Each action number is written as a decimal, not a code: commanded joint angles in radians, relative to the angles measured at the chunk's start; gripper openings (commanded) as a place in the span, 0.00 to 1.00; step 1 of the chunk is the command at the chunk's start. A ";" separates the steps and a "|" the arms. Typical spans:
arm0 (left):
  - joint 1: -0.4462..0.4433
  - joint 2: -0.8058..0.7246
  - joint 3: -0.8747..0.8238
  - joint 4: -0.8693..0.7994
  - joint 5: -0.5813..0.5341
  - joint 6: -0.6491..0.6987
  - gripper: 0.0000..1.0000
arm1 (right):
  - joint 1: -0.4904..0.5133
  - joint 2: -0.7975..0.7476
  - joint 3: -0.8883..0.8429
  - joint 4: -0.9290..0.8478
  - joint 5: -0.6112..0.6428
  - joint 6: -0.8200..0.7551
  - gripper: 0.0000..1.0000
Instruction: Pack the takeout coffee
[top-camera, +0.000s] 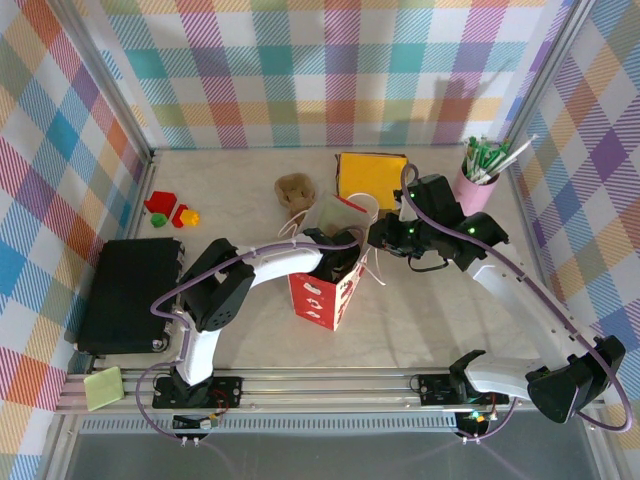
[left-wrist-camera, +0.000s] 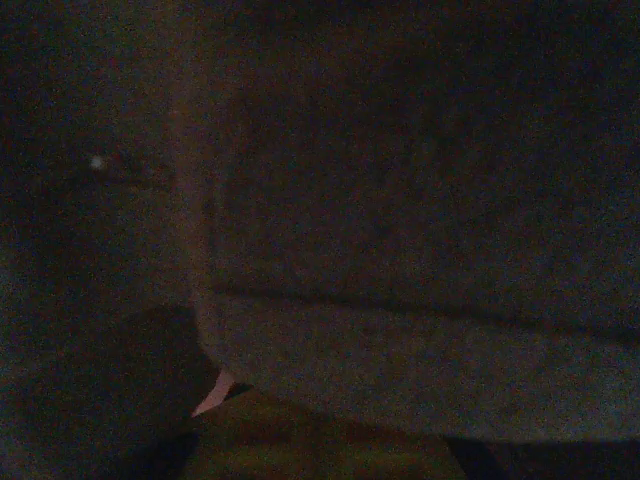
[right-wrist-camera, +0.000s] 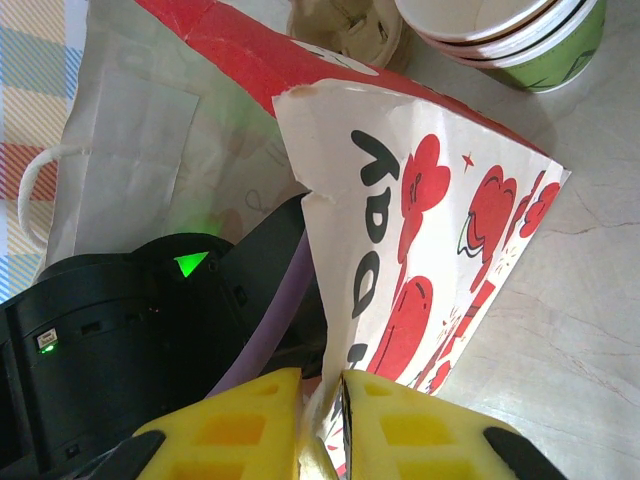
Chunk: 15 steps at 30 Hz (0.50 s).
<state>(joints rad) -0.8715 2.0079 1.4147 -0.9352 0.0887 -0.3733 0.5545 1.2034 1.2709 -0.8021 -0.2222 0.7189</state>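
On the counter (top-camera: 420, 320), the left pincer (top-camera: 322, 250) is sitting closed inside the bag (top-camera: 325, 300), centre frame; the wrist view is showing the right pincer (right-wrist-camera: 320, 385) pinching its rim.

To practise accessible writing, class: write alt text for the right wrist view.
Two yellow fingers pinch the open edge of a red-and-white paper bag. The black left arm reaches into the bag, and stacked green-banded paper cups stand on the pale table beyond.

Top view bright, even; left wrist view near-black, grainy.
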 joint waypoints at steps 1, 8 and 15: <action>0.001 -0.013 -0.005 -0.012 0.025 0.016 0.00 | -0.007 0.008 -0.022 -0.005 -0.011 0.004 0.20; -0.024 -0.117 0.064 -0.060 0.002 0.007 0.02 | -0.007 0.022 -0.028 -0.014 0.004 0.005 0.20; -0.026 -0.216 0.105 -0.090 -0.013 -0.029 0.06 | -0.007 0.023 -0.025 -0.024 0.006 0.007 0.20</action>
<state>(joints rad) -0.8898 1.8462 1.4887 -0.9718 0.0856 -0.3820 0.5499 1.2163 1.2598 -0.8032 -0.2203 0.7193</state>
